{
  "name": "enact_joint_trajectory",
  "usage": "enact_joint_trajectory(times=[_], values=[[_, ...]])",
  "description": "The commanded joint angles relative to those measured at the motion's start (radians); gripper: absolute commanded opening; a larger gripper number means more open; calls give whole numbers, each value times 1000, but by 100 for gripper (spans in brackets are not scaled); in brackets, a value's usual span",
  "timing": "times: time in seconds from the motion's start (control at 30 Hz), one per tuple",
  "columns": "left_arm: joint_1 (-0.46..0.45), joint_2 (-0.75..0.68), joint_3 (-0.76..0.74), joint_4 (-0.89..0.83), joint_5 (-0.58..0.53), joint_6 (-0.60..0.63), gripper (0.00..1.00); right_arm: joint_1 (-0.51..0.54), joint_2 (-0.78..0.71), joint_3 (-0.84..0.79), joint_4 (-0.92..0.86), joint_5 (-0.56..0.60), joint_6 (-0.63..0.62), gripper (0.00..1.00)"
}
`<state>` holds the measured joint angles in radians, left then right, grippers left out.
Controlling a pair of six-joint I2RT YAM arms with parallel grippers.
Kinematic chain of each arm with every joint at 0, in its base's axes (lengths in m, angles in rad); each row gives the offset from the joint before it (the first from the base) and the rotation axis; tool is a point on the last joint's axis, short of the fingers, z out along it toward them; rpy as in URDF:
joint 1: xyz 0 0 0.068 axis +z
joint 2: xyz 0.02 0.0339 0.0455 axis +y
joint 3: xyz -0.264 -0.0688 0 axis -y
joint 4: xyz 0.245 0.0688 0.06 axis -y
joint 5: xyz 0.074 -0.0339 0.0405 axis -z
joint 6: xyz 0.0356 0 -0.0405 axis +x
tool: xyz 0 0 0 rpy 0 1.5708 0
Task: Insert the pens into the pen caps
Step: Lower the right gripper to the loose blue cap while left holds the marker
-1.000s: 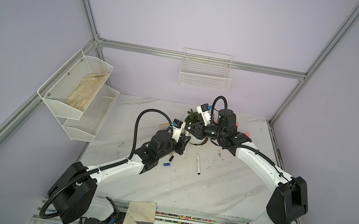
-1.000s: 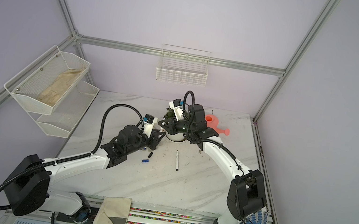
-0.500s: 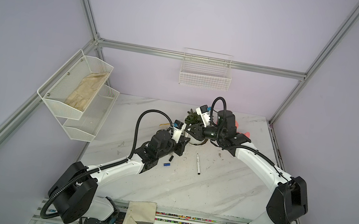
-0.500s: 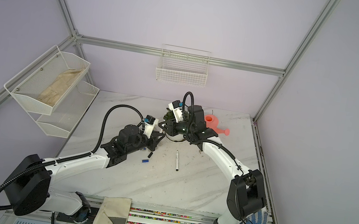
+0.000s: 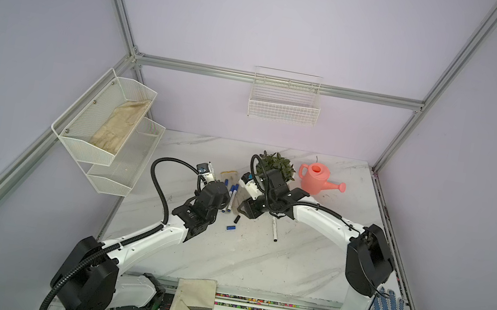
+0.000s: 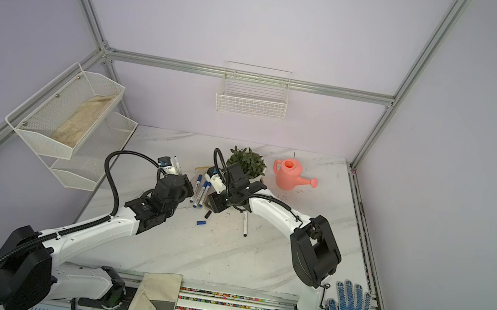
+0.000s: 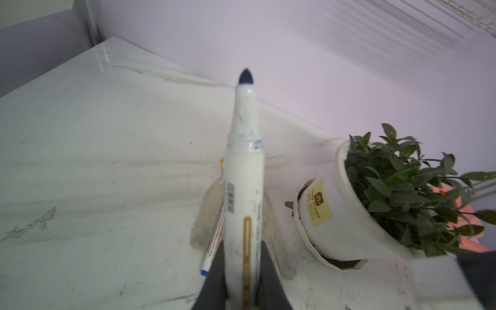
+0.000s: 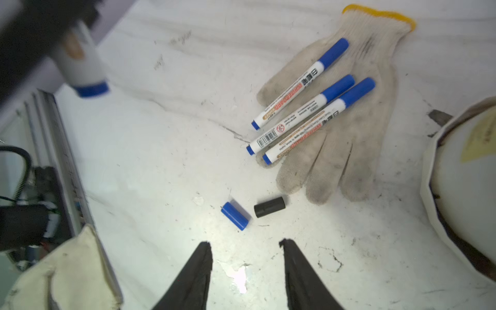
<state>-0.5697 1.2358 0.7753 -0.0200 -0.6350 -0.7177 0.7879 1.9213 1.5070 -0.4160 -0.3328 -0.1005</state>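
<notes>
Left claw pinches an uncapped pen; the left wrist view shows its dark tip, the right wrist view its blue end plug. Right claw hangs spread and empty near a loose blue cap and black cap; three capped pens lie on a glove. Only the top views show another pen on the table.
</notes>
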Motion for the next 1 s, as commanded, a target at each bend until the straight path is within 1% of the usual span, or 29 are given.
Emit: enact_joint_trajectory(times=[0.0, 0.13, 0.33, 0.57, 0.67, 0.8, 0.97], values=[[8, -59, -56, -64, -117, -94, 0, 50, 71, 107, -101, 139, -132, 49], [19, -105, -74, -119, -138, -114, 0, 109, 167, 150, -127, 191, -189, 47], [30, -159, -94, -163, -144, -114, 0, 165, 230, 174, -125, 219, -248, 45], [35, -198, -93, -202, -137, -94, 0, 197, 293, 205, -121, 260, -256, 42], [36, -212, -95, -218, -134, -91, 0, 201, 298, 199, -121, 274, -257, 39], [37, -220, -100, -223, -130, -89, 0, 201, 285, 184, -127, 283, -253, 32], [38, -208, -96, -211, -124, -89, 0, 201, 241, 126, -155, 305, -257, 29]])
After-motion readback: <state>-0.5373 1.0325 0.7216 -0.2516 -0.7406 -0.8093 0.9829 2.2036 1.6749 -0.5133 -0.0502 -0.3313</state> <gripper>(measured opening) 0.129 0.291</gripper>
